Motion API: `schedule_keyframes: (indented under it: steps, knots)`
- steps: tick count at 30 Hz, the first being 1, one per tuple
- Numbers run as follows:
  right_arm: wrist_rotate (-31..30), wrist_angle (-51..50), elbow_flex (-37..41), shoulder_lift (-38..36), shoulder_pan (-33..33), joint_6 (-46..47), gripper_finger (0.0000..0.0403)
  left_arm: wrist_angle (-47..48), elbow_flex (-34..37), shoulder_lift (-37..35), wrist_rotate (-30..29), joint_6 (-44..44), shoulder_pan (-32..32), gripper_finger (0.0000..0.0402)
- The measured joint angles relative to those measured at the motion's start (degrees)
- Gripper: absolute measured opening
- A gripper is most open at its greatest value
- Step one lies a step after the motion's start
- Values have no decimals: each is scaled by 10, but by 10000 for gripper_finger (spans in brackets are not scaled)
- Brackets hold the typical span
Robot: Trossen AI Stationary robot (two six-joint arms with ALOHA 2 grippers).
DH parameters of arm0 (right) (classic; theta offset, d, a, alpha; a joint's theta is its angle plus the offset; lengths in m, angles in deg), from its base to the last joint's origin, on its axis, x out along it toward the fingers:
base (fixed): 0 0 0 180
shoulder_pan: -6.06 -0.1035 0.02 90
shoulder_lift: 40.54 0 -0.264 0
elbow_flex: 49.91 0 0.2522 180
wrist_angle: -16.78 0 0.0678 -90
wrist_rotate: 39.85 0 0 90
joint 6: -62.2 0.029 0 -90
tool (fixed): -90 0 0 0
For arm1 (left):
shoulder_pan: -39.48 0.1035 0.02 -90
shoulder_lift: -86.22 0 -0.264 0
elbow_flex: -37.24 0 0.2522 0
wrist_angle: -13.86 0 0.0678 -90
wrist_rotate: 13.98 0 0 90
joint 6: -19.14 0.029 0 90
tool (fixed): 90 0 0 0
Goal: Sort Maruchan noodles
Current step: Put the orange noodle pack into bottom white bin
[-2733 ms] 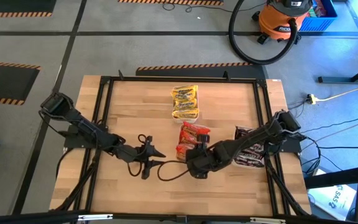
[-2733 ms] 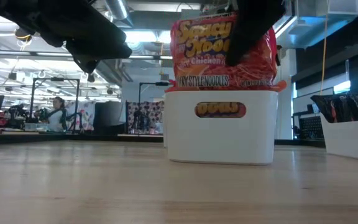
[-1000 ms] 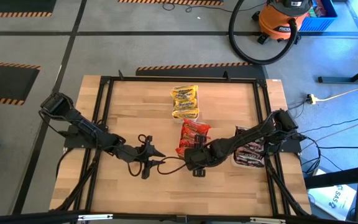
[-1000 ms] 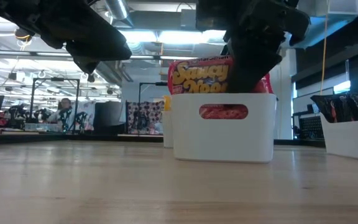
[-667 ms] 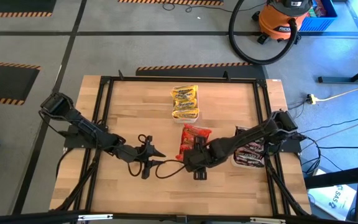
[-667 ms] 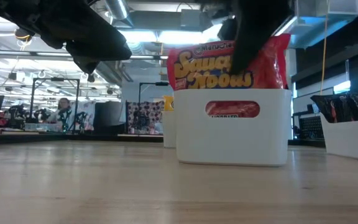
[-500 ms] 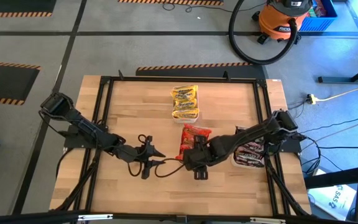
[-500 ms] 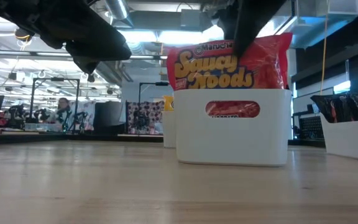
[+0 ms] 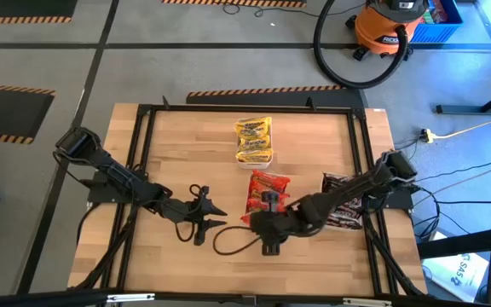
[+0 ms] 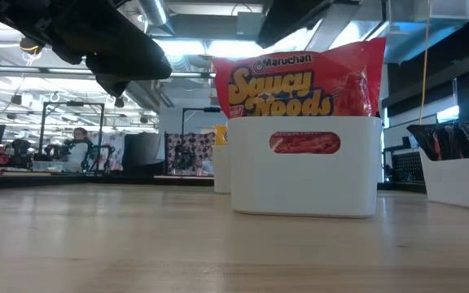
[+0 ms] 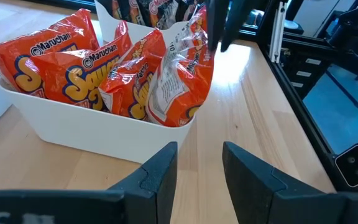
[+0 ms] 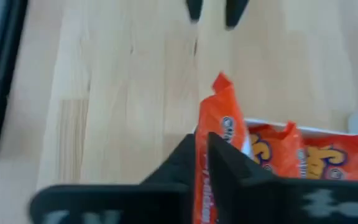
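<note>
Hovering just off the near end of the red tray [image 11: 92, 134], the right end effector [image 9: 267, 228] hangs above the counter [image 9: 177, 153] with nothing visibly gripped. Its fingers are nearly together. In its own wrist view the tip of one red packet [image 12: 221, 118] stands up just beyond it. In the low view the dark right arm [image 10: 295, 16] sits above the packets and clear of them. From there the arm runs back past the tray's right side to the counter's right edge.

The red noodles [image 9: 268, 189] fill this white tray. Several packets [image 11: 129, 68] stand on edge, crowded together and leaning. In the low view the nearest one [image 10: 304, 77] rises well above the rim, and red shows through the handle slot.

The left end effector [image 9: 205, 213] waits to the left of the red tray, apart from it and above the counter. Its fingers [image 11: 157, 171] are spread, with bare wood between them. It points at the tray's near corner. Its arm reaches back to the counter's left edge.

Beyond the red tray's far end, near it, sits a tray of yellow noodles [image 9: 254, 136]. To the red tray's right, partly under the right arm, a third tray holds dark noodles [image 9: 346, 209]. The tops of those packets [image 10: 454, 138] show over its white wall in the low view.
</note>
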Motion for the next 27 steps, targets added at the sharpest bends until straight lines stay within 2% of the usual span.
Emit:
schedule_keyframes:
  steps: [2, 5, 9, 13, 18, 27]
  knots:
    - [-22, 24, 29, -23, -5, 9, 7, 0, 0, 0, 0, 0, 0, 124]
    - [-35, 82, 84, -63, -4, 14, 22, 0, 0, 0, 0, 0, 0, 124]
    - [-24, 245, 190, -108, -4, 13, 27, 2, 0, 0, -3, -1, 0, 124]
    - [-13, 407, 292, -121, -4, 11, 10, 5, 0, 0, -4, -3, 0, 124]
    - [-12, 554, 370, -121, -4, 11, 5, 11, 0, 0, -4, -6, 0, 124]
    - [-34, 585, 411, -121, -4, 1, 6, 10, 0, 0, -5, -10, 2, 124]
